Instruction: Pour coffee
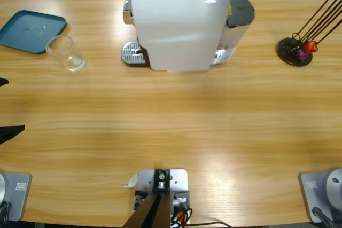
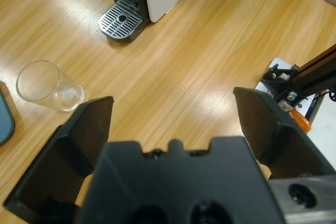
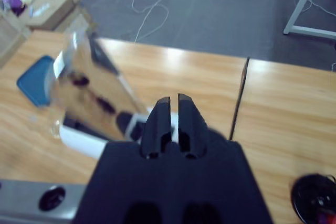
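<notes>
**Wood bench, both arms clear of the glass**

Wooden bench [image 1: 176, 126] runs the full width of the high view. No brand mark or legible writing on any surface; a yellow label sits on the grey tank behind the white coffee machine [image 1: 179, 25], too small to read.

Left end effector [image 2: 173, 124]: jaws spread wide, nothing between them, bare bench below. It hangs above the bench and touches nothing. In the high view only dark tips show at the left edge.

Right end effector [image 3: 174, 116]: jaws pressed together, holding nothing. It looks across the bench over the machine's top; blurred.

Containers:
- Clear glass [image 1: 66, 53] upright, left of the machine's drip grate [image 1: 132, 53], just beside a teal tray [image 1: 31, 30]. In the left wrist view the glass [image 2: 48, 85] looks empty or nearly so; cannot tell whether any coffee lies at its bottom.
- Tray carries nothing apart from faint marks.
- Dark capsule stand [image 1: 295, 52] at far right, black wires fanning upward, with a red and a purple capsule at its base.
</notes>
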`<state>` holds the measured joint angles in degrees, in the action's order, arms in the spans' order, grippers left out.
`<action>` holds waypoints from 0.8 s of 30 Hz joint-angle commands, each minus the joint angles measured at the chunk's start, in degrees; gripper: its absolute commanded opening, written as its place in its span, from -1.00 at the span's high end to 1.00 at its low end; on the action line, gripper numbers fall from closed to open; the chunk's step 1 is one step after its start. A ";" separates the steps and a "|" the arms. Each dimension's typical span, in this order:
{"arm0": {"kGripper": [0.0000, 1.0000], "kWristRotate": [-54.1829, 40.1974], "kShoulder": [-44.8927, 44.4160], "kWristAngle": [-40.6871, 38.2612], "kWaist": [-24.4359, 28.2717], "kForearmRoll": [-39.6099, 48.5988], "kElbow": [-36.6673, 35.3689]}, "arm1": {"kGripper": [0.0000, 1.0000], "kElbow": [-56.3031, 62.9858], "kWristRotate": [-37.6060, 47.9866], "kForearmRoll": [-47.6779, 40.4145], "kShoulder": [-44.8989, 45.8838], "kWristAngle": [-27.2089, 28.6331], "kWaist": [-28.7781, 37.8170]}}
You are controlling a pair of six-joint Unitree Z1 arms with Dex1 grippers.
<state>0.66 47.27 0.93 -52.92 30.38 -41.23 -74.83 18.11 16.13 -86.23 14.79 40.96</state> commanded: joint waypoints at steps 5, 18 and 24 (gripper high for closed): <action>-0.97 -0.14 -0.51 -0.32 0.19 0.29 1.87 | 1.00 -4.31 7.80 0.20 -6.60 -5.32 5.34; -0.97 0.30 -2.27 -0.32 0.19 0.39 2.82 | 1.00 -12.43 8.62 1.62 -13.60 -7.58 6.66; -0.97 0.30 -1.60 -0.32 0.19 0.29 2.82 | 1.00 -11.57 10.12 1.64 -14.09 -7.58 9.26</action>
<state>0.67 46.66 0.93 -52.92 30.38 -40.49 -87.19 26.22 16.84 -96.16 8.55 46.17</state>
